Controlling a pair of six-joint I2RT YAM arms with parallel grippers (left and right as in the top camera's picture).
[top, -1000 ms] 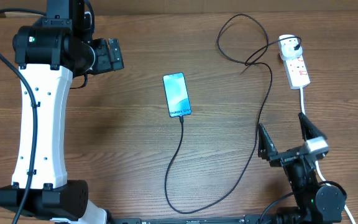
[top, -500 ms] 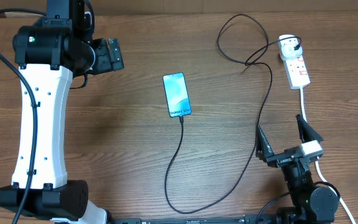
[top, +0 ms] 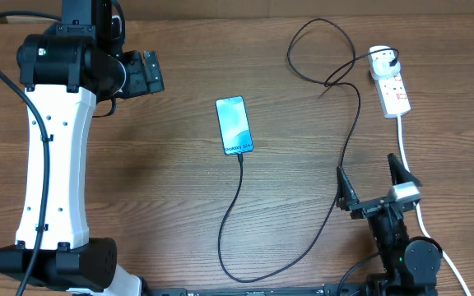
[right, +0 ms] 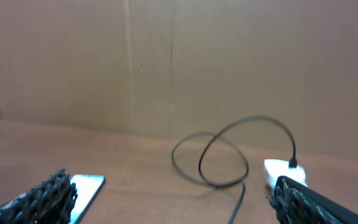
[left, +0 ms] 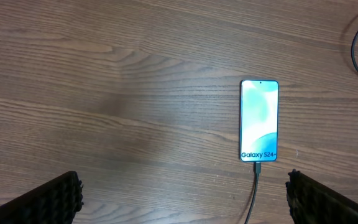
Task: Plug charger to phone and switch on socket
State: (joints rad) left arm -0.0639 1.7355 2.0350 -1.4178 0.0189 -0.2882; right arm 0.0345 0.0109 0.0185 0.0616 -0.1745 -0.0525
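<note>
The phone (top: 234,125) lies flat mid-table with its cyan screen up. The charger (top: 346,144) has its tip in the phone's near end (left: 257,167). Its black cable curves toward the front edge, loops back, and its plug sits in the far end of the socket (top: 394,89), a white strip at the right. The switch position is too small to tell. My left gripper (top: 156,71) hovers at the far left, open and empty, with the phone (left: 259,121) ahead of it. My right gripper (top: 371,186) is open near the front right, apart from the cable, facing the socket (right: 278,171).
The socket's thick white cord (top: 404,140) runs from the strip toward the front edge, right beside my right gripper. The left arm's white body (top: 52,156) covers the table's left side. A brown cardboard wall (right: 179,62) stands behind the table.
My right gripper has drawn back a little toward the front edge and slightly left, still open. The left arm, phone and cable have not moved.
</note>
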